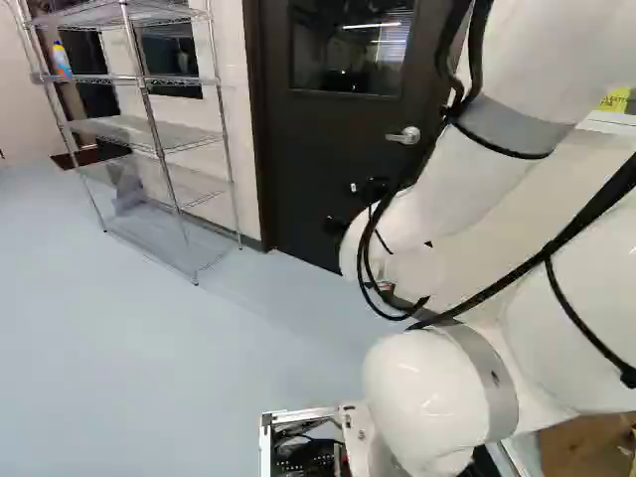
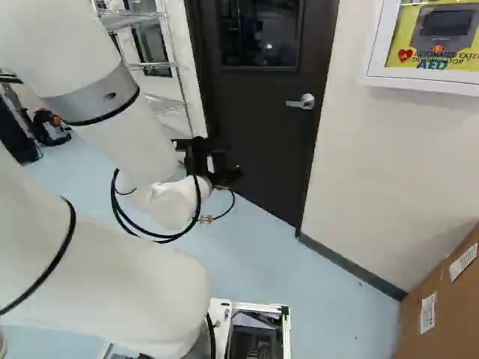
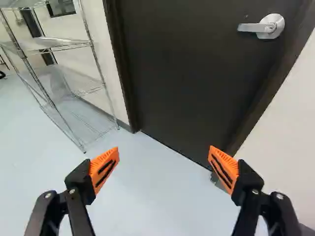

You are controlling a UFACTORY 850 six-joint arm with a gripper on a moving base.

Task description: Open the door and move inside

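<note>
Door: While it stands shut in its dark frame, it is ahead of the arm, and it has a window up high.
Handle: It is a silver bar that lies flat, near the door's edge on the side away from the rack. The gripper is apart from it and lower down.
Fingers: The two are wide apart, with orange pads, and they point at the low part of the door and the floor.
Rack: It is made of shiny wire and stands by the wall, next to the door. A small blue and yellow bottle is on one shelf.
Wall box: It is white with yellow inside, up high, past the handle side of the door.
Brown box: It is low at the right of the right base view.
</note>
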